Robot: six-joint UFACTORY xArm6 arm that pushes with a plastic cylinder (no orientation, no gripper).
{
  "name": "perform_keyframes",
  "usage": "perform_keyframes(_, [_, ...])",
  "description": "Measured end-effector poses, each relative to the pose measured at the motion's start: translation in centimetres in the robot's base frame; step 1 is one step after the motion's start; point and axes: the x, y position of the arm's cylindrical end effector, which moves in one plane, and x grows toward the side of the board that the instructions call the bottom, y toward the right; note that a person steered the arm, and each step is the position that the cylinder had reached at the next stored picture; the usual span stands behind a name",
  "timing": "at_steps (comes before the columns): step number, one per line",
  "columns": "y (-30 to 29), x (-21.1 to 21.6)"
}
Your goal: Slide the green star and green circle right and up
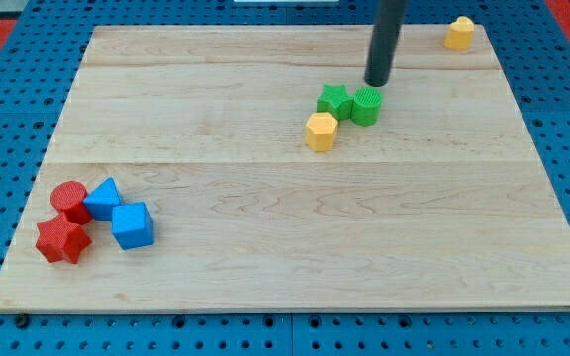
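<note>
Our tip (377, 83), bare rod holding nothing, sits just above the green circle (367, 105), which touches the green star (333, 100) mid-board. Risk: pushing from the top drives both downward into the yellow hexagon (321, 131).

Straight dark grey rod (384, 44), smooth, round in section, matte; my tip (377, 84) blunt, same dark colour
</note>
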Motion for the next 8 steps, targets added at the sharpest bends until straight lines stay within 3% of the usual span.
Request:
perform_keyframes(2, [-6.9,0.1])
perform_keyframes(5, [-6.9,7.2])
perform_keyframes(8, [-3.1,7.2])
